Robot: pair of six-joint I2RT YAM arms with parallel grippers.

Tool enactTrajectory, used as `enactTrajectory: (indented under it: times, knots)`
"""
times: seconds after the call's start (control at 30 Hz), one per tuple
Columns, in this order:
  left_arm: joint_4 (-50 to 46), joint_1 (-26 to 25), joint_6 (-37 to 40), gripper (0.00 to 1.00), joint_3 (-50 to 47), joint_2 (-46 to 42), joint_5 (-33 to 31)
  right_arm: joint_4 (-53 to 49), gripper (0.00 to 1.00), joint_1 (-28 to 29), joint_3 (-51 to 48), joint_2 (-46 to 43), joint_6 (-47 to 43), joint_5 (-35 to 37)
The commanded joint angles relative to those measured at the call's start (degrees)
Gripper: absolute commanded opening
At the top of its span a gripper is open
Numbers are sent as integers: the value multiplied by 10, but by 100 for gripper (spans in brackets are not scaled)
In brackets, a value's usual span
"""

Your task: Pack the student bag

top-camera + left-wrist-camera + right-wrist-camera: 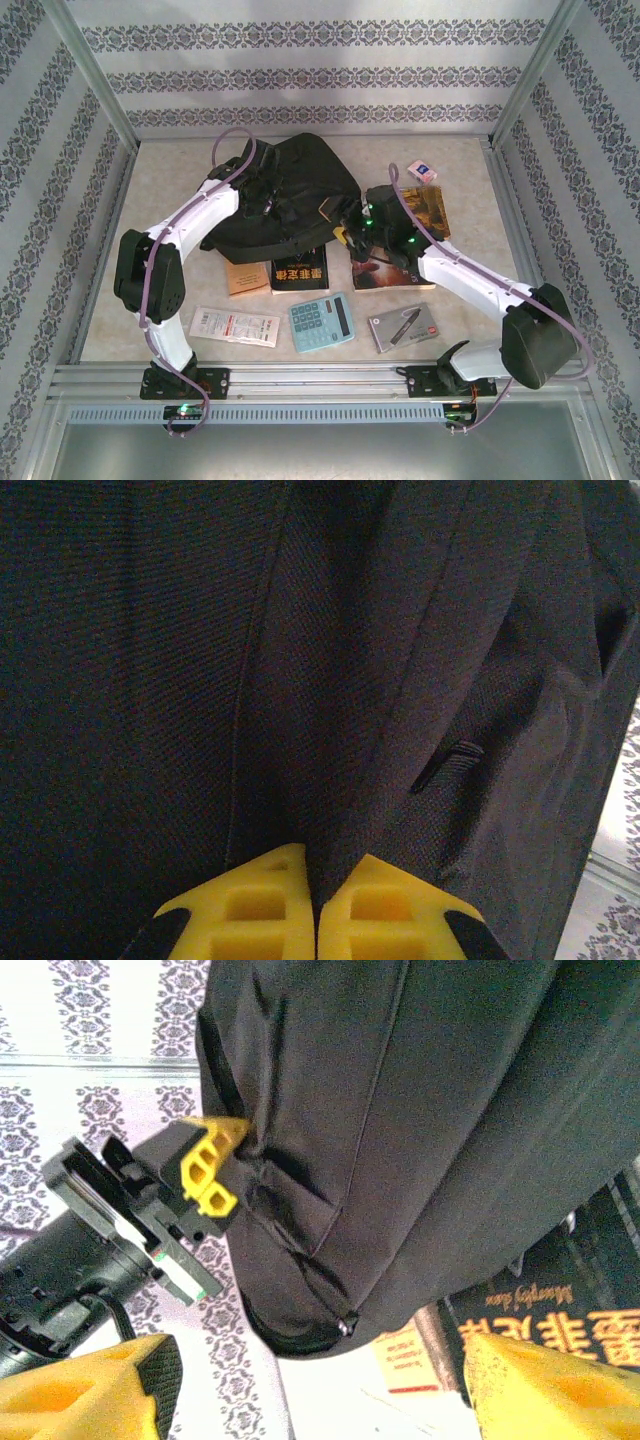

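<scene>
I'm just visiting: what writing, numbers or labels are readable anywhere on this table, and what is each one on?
"Murphy's Law", in script, upside down in the right wrist view: black book.
"墨菲定律", as best I can read the large orange characters: same black book.
Calculator keys: too small to read.
White leaflet, red print: too small.
Grey packet, red label: too small.
Brown-orange book: blurred.

Left gripper (318, 905) at bottom edge, yellow fingers (250, 905) pinched together on a raised fold of the student bag (150, 680). Black woven fabric, seams running upward. Small fabric tab (447, 765) right of fold. Patterned surface (620, 930) in bottom right corner.
</scene>
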Motion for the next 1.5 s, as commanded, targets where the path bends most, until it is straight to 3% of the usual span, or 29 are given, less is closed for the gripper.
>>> enactTrajectory:
  times: [0.0, 0.2, 0.3, 0.37, 0.57, 0.6, 0.7, 0.83, 0.93, 1.13, 1.3, 1.47]
  knots:
    - [16, -23, -23, 0, 29, -34, -10, 41, 74, 11, -17, 34, 71, 5]
    - [25, -35, -37, 0, 4, -36, -5, 85, 74, 32, 9, 111, 70, -17]
    - [29, -39, -38, 0, -10, -42, -4, 101, 69, 31, 20, 140, 57, -19]
    - [35, -41, -38, 0, -20, -47, -3, 116, 58, 28, 20, 157, 56, -14]
    - [76, -44, -5, 0, -61, -59, 35, 164, 7, 8, 14, 187, 37, -30]
    - [79, -44, 12, 6, -68, -64, 40, 177, 1, 2, 8, 186, 26, -32]
    - [69, -45, 102, 25, -66, -75, 64, 274, 0, -16, -27, 180, 7, -39]
    - [24, -44, 225, 39, -65, -109, 86, 429, 0, -42, -61, 197, -1, -85]
    - [9, -44, 304, 41, -78, -136, 116, 479, 0, -51, -61, 209, -12, -112]
    - [-21, -47, 304, 39, -124, -155, 174, 475, 0, -44, -54, 219, -38, -120]
    - [-27, -48, 328, 37, -146, -145, 149, 468, 0, -35, -51, 220, -48, -116]
    - [-76, -48, 347, 29, -106, -101, 96, 446, 0, -21, -53, 209, -68, -100]
